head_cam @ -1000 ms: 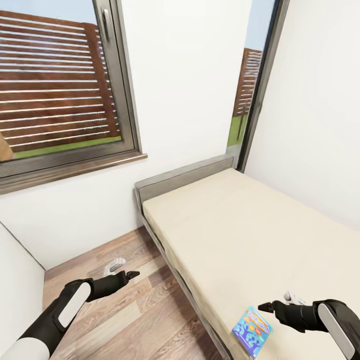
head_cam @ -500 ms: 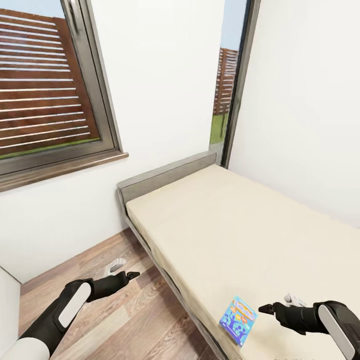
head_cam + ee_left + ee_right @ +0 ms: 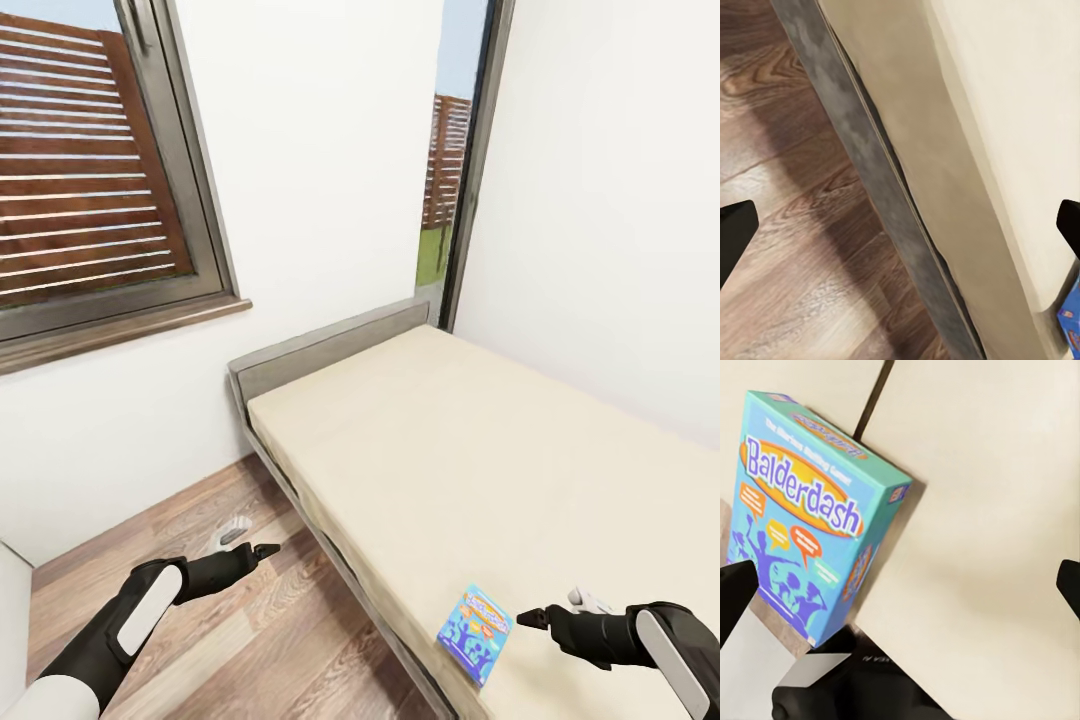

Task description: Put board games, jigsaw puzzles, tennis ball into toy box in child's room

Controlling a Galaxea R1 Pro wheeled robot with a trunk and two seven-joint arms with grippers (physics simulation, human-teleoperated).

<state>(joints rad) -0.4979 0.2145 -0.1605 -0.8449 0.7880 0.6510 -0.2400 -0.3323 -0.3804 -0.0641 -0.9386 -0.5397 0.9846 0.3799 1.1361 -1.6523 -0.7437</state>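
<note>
I am holding my empty right gripper (image 3: 533, 618), jaws released, beside the Balderdash board game (image 3: 474, 634) lying at the bed (image 3: 480, 450) edge.

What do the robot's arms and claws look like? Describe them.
Both arms are glossy black with a white panel along the forearm; the left arm's upper part turns white. The left claw and right claw are slim, black and pointed, each with a pale grey piece beside it. No cables are visible, but there is small pale lettering on a black part.

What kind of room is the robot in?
Probably a bedroom, maybe a child's. There is a bed with a bare cream mattress, a Balderdash board game lying near its edge, a big window and a wooden floor.
</note>
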